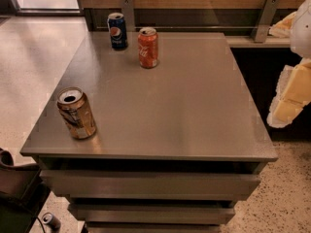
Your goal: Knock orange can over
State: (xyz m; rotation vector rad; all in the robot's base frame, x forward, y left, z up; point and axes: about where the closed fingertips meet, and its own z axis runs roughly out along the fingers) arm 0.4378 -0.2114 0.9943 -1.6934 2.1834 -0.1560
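Note:
The orange can (76, 113) has a golden orange-brown body with pale markings and an open silver top. It stands upright near the front left corner of the grey table (184, 106). My gripper (290, 98), white and pale yellow, hangs at the far right edge of the view, beyond the table's right side and above the floor. It is far from the orange can, with the whole width of the tabletop between them. It holds nothing that I can see.
A red Coca-Cola can (148, 47) and a dark blue Pepsi can (117, 30) stand upright at the back of the table. Drawers (150, 184) sit under the tabletop. A dark chair (17, 188) is at the lower left. A wooden wall with metal brackets (265, 18) runs behind.

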